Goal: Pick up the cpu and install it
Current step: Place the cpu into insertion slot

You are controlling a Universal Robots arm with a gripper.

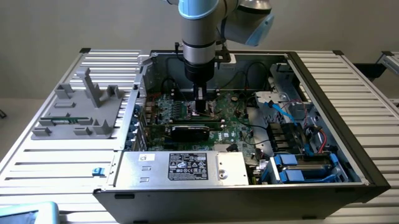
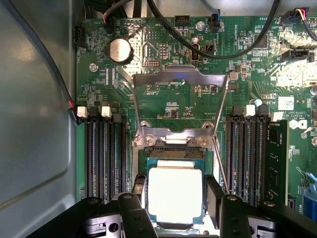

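The cpu [image 2: 176,186], a small square chip with a pale silver top, sits between my gripper's [image 2: 176,198] two black fingers [image 2: 214,196], which press on its opposite edges. It hangs just over the open socket [image 2: 173,152] on the green motherboard, squarely lined up with it. The socket's metal load plate [image 2: 181,82] stands flipped open beyond it. In the exterior view the gripper [image 1: 201,111] reaches straight down into the open computer case [image 1: 324,93], close to the board; the cpu is hidden there.
Memory slots [image 2: 106,158] flank the socket on both sides. Black cables [image 2: 223,49] arc over the board near a coin battery [image 2: 119,50]. A black card [image 1: 196,130] and silver power supply [image 1: 181,168] lie nearer the case front. A grey fixture [image 1: 81,112] stands on the table at the exterior view's left.
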